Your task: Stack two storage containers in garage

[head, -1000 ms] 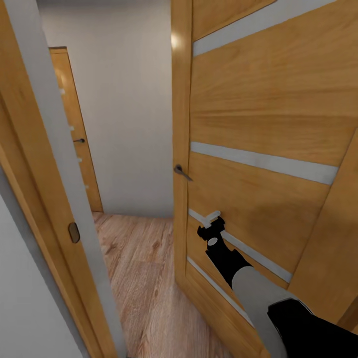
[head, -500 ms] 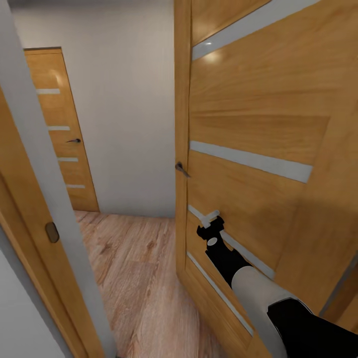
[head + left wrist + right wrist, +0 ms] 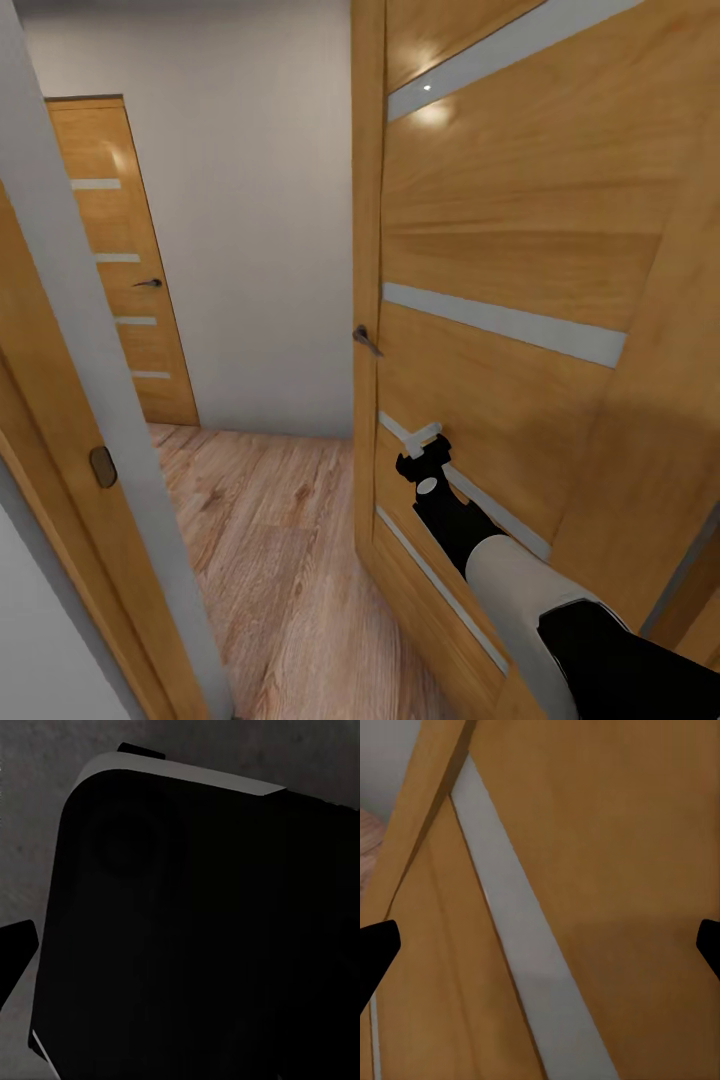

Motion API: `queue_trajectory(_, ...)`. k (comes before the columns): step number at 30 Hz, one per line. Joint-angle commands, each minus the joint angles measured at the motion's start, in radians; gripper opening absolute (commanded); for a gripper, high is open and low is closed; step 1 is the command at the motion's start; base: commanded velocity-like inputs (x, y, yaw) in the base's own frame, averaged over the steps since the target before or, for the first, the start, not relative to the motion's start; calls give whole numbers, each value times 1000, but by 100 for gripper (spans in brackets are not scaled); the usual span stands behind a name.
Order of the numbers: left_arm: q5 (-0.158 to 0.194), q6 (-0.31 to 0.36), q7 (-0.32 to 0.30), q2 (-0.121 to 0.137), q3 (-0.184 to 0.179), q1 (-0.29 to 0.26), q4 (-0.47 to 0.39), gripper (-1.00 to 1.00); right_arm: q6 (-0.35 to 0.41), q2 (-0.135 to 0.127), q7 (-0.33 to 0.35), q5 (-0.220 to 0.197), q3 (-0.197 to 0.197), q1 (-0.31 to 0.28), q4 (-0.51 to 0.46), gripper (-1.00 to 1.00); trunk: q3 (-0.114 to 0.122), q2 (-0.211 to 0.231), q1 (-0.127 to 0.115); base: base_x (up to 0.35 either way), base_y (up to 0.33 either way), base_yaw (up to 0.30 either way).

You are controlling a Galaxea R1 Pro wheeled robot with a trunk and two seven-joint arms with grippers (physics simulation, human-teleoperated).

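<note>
Nothing has shifted: right end effector [image 3: 424,452], fingers spread and empty, against the wooden door [image 3: 500,380]; left's state seemingly indiscernible.

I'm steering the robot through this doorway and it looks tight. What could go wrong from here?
The right gripper is held up against the open honey-coloured wooden door with pale glass strips; driving on could jam or scrape it. The door's dark metal lever handle juts into the gap. The grey-edged door frame narrows the passage.
</note>
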Motion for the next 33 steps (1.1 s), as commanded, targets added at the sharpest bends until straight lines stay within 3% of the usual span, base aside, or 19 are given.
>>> queue_trajectory(1,3,-2,1,0,4,0,-1,100,11,0,-10,8,-5,-1,1,100,-1,0,0,37,0,0)
queue_trajectory(17,3,-1,0,0,3,0,0,100,3,0,-10,8,-4,-1,1,100,-1,0,0,158,0,0)
queue_trajectory(20,3,-1,0,0,4,0,0,100,-2,-15,-10,8,-5,-2,1,100,-1,0,0,158,0,0)
queue_trajectory(33,3,-2,0,0,4,0,0,100,6,-32,-11,3,-9,-61,29,100,-1,0,0,122,0,0)
